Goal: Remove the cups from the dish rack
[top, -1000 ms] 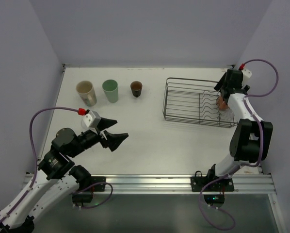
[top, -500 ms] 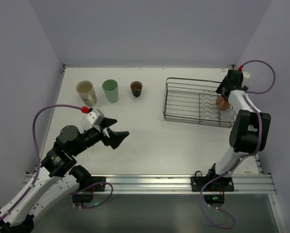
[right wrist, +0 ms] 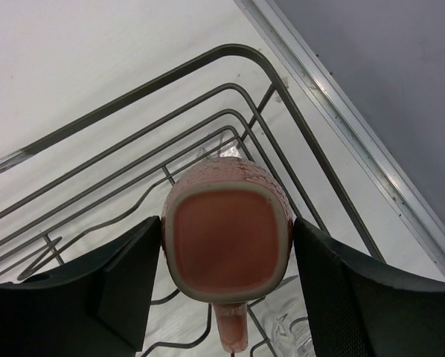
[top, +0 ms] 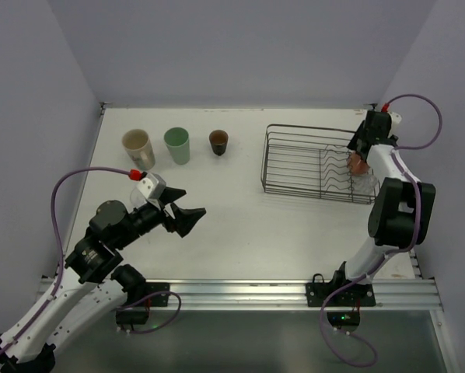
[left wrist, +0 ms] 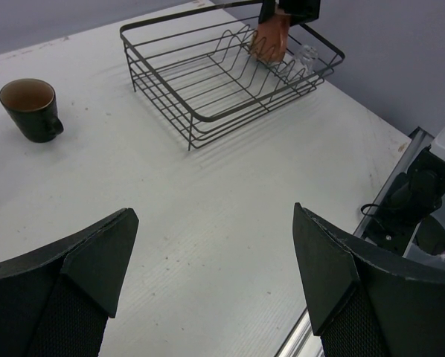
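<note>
A salmon-pink cup [right wrist: 226, 245] with a small handle stands in the far right end of the dark wire dish rack [top: 265, 167]. My right gripper [right wrist: 228, 238] reaches down over it, with a finger pressed against each side of the cup's upturned base. In the top view that gripper [top: 359, 159] is at the rack's right end. The cream cup [top: 138, 145], the mint green cup [top: 177, 144] and the dark brown cup [top: 218, 141] stand upright in a row on the table, left of the rack. My left gripper [top: 194, 203] hovers open over bare table with nothing between its fingers.
A clear glass [right wrist: 289, 335] lies in the rack [right wrist: 133, 93] right beside the pink cup [left wrist: 271, 37]. The rack's upright tines run along its right half. The side wall stands close to the rack's right end. An aluminium rail edges the table's near side.
The right gripper's fingers have closed in onto the pink cup's sides. The left arm drew back slightly, then held still, staying open.
</note>
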Tool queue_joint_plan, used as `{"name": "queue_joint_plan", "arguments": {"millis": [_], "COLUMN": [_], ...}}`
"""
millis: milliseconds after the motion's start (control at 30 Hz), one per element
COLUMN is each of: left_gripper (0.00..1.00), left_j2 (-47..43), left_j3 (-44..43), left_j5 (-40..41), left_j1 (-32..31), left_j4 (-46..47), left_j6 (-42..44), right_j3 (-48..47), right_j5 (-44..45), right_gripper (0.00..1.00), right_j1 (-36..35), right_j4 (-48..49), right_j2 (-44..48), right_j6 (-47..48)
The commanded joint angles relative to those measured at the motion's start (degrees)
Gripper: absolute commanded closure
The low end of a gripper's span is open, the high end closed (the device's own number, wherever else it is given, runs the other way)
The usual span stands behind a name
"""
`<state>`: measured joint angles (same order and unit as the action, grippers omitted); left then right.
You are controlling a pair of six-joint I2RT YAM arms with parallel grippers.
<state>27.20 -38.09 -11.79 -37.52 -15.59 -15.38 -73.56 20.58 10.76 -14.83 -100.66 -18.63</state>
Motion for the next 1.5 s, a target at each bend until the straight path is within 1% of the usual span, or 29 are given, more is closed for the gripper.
{"name": "queue_joint_plan", "arguments": {"millis": [0,233,333,467,600,633,700,733,800,833,867,900,933,967,1000,1033,1067,1133,1167,1233,1267,1367,1467], "left_gripper": [0.08,0.08,0.08,0.08,0.08,0.09,0.09,0.09,0.11,0.11,0.11,0.12,0.12,0.13,0.12,0.13,0.13,0.12,0.13,0.13,0.13,0.13,0.14], "left_j2": [-0.1,0.0,0.4,1.4,4.4,5.1,7.9,8.7,12.2,13.5,15.1,18.3,20.2,22.4,27.3,29.9,35.3,40.7,45.4,49.9,54.0,60.4,64.2], "left_j3": [-0.4,-0.4,-0.4,-0.4,-0.8,-1.0,-2.1,-2.4,-2.9,-3.0,-2.9,-2.6,-1.7,-1.4,-1.3,-2.1,-2.9,-5.1,-7.8,-10.8,-14.1,-18.5,-21.8], "left_j5": [0.6,0.5,0.4,-0.3,-2.3,-2.8,-5.0,-5.8,-8.2,-9.0,-10.4,-11.1,-11.7,-12.3,-12.6,-13.0,-13.8,-14.4,-14.7,-14.8,-14.8,-13.9,-12.9], "left_j1": [0.4,0.5,0.6,0.6,0.9,0.9,1.0,1.0,0.9,0.9,0.9,0.8,0.7,0.3,-0.1,-0.3,-1.0,-2.1,-3.3,-5.4,-6.0,-7.0,-7.0], "left_j4": [0.2,0.4,0.4,0.8,2.5,3.1,5.7,7.1,12.8,15.4,22.1,25.4,29.1,36.0,39.0,41.8,45.7,49.0,51.3,53.2,53.5,53.9,55.5], "left_j6": [1.2,1.1,1.0,0.8,-0.6,-2.4,-6.0,-7.6,-11.1,-15.3,-17.6,-22.2,-24.2,-26.4,-28.1,-31.2,-32.7,-35.6,-36.1,-36.8,-37.0,-37.1,-37.5], "right_j3": [-0.7,0.3,0.8,4.6,9.9,11.1,15.1,16.2,19.9,21.2,23.8,25.4,27.0,30.1,31.8,33.3,35.5,37.8,39.9,42.9,43.3,44.7,45.2], "right_j5": [0.7,-0.1,-1.4,-4.9,-12.7,-16.9,-20.7,-25.6,-29.8,-31.7,-35.2,-37.2,-39.1,-42.3,-44.0,-45.5,-47.8,-50.2,-51.1,-52.7,-53.4,-55.6,-58.5], "right_gripper": [0.55,0.57,0.59,0.60,0.61,0.61,0.61,0.61,0.61,0.61,0.61,0.62,0.62,0.62,0.62,0.62,0.62,0.62,0.62,0.62,0.62,0.62,0.62], "right_j1": [0.0,0.0,0.0,0.0,0.0,0.0,0.0,0.0,0.0,0.0,0.0,0.0,0.0,0.0,0.0,-0.1,-0.1,-0.5,-0.7,-1.1,-1.1,-1.4,-1.4], "right_j4": [5.8,7.3,6.8,7.4,10.0,10.9,14.0,14.5,18.7,20.0,22.2,23.8,26.0,29.4,31.5,33.8,36.0,39.3,41.9,46.4,47.2,50.9,53.6], "right_j2": [8.2,15.5,18.6,23.9,29.8,31.0,34.2,35.0,36.8,37.3,37.8,38.9,39.4,39.8,40.5,40.9,41.2,41.9,42.3,43.1,43.2,42.8,42.0], "right_j6": [1.5,1.2,-1.0,-4.4,-9.8,-12.8,-15.6,-18.4,-21.2,-24.0,-25.6,-27.3,-31.0,-32.8,-34.6,-37.6,-38.8,-42.3,-43.4,-46.3,-47.0,-49.2,-51.1]}}
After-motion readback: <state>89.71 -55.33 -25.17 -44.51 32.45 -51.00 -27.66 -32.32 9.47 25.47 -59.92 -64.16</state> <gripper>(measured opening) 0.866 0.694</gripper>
